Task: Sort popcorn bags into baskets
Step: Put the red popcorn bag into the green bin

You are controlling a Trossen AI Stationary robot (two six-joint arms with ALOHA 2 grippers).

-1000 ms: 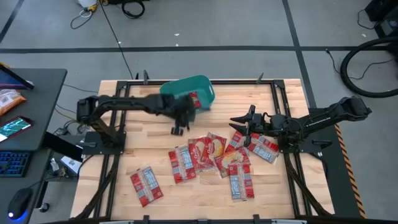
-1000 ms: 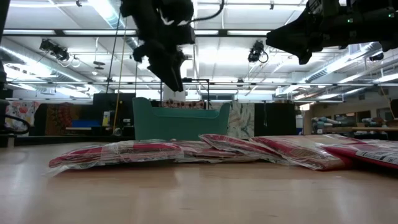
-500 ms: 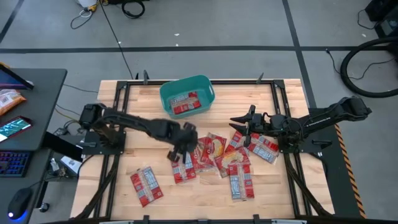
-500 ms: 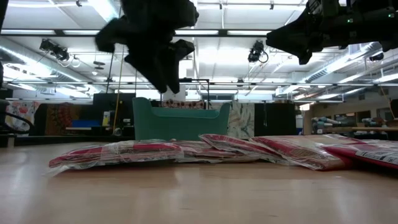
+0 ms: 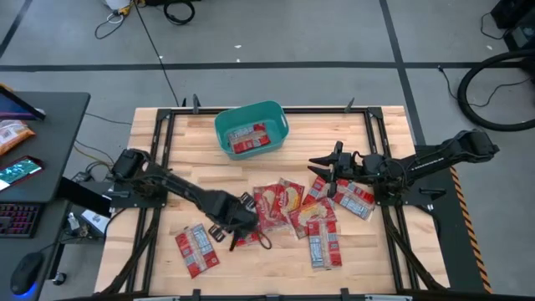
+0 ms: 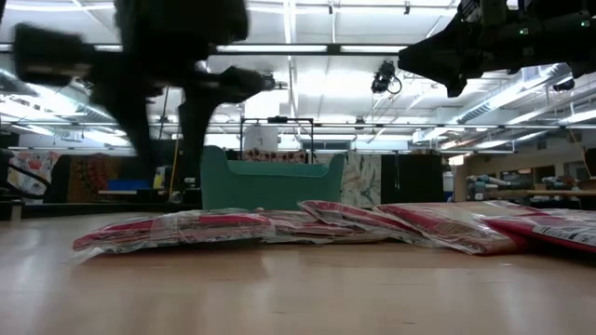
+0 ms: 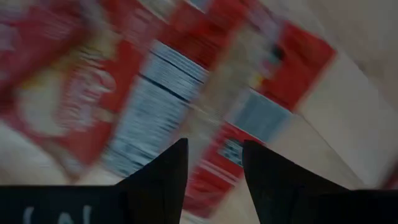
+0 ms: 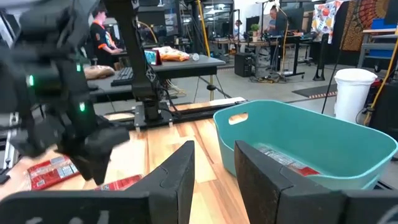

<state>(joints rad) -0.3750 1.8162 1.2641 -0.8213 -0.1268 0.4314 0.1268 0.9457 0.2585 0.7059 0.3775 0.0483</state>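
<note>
Several flat red popcorn bags (image 5: 288, 205) lie overlapping on the wooden table, and one lies apart (image 5: 194, 249) near the near-left corner. In the low view they form a low row (image 6: 279, 223). The teal tub (image 5: 224, 125) stands at the far middle with one red packet (image 5: 249, 138) on its floor. My left gripper (image 5: 242, 227) is open and hovers over the pile's left side; its wrist view shows blurred packets (image 7: 155, 106) below the fingers. My right gripper (image 5: 315, 167) waits, open, above the pile's right side, facing the tub (image 8: 298, 143).
A dark desk stands left of the table with a phone, a keyboard and an orange packet (image 5: 12, 134). Black frame rails (image 5: 159, 125) run along the table's left and right sides. Bare wood shows at the far left (image 5: 180, 159) and along the near edge.
My left gripper has swung from beside the tub toward the table's near edge and come down over the left side of the packet pile, moving fast enough to blur. The tub's inside now shows uncovered. The right arm has kept still.
</note>
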